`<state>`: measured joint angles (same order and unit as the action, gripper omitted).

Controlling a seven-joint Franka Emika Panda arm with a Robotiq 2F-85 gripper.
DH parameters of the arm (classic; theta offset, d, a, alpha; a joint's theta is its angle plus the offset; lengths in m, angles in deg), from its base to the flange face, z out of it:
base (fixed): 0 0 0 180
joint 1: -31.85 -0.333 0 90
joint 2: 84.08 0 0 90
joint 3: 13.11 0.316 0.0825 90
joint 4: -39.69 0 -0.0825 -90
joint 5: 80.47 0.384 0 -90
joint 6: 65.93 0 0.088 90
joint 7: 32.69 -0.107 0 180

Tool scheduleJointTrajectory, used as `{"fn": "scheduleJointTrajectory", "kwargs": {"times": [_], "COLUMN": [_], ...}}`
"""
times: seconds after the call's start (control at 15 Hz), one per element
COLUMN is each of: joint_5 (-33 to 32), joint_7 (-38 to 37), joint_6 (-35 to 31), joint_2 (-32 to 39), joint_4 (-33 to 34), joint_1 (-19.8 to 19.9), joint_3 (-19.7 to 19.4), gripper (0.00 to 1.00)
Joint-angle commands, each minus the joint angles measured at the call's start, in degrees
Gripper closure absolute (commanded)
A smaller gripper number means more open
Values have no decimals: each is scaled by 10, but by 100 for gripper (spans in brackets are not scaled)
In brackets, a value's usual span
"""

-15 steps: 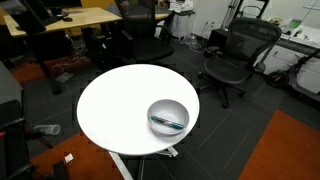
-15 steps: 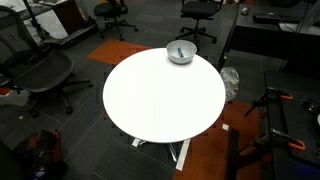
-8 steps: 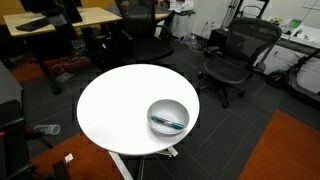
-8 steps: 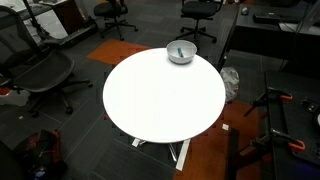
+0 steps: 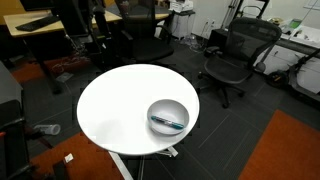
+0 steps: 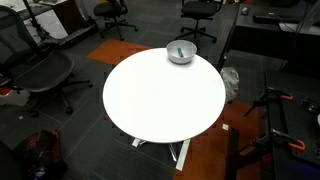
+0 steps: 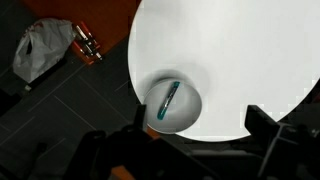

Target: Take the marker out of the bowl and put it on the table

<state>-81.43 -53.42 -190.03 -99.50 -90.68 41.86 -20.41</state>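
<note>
Seemingly wide-apart fingers [image 7: 287,146] high above bowl [image 7: 176,106]

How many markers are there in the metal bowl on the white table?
1. The marker lies inside the bowl, which stands near the edge of the table. No other marker shows.

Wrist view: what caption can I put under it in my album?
Seen from the wrist, a teal marker lies in the grey bowl near the edge of the white table.
</note>
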Motion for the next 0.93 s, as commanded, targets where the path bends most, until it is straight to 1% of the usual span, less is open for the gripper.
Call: {"fn": "scheduleJointTrajectory", "kwargs": {"times": [0.0, 0.27, 0.47, 0.6, 0.87], "joint_5": [8, 8, 14, 17, 46], "joint_7": [-70, -131, -153, -164, -149], "joint_6": [-32, -63, -68, -66, -68], "joint_2": [54, 113, 159, 189, 248], "joint_4": [29, 58, 90, 113, 152], "joint_1": [7, 6, 4, 2, 0], "joint_3": [12, 6, -4, -12, -22], "gripper": [0, 0, 0, 0, 0]}}
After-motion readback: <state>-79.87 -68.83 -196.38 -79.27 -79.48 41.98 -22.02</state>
